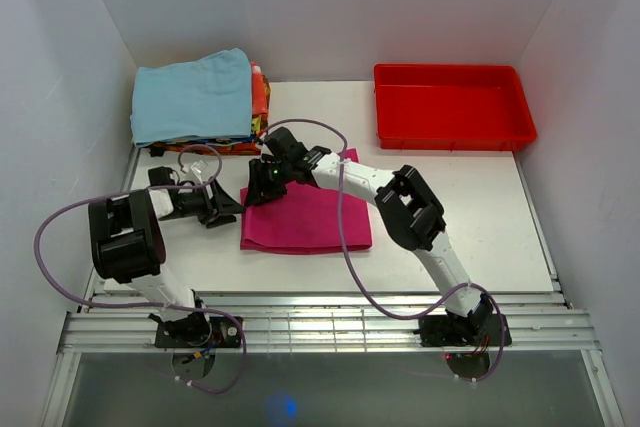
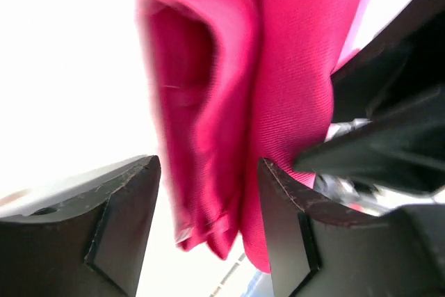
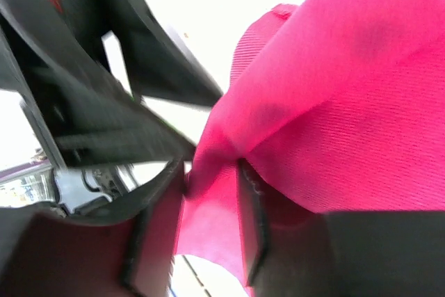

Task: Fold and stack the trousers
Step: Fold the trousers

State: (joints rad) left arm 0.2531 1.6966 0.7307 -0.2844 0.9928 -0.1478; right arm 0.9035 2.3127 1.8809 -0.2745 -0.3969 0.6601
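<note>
Two jaws at the ten-o'clock corner.
My right gripper (image 3: 211, 172) is opening around the trousers (image 1: 315, 222); my left gripper (image 2: 208, 168) gapes around them.

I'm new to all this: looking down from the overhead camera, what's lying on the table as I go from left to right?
blue cloth → trousers → red tray
</note>
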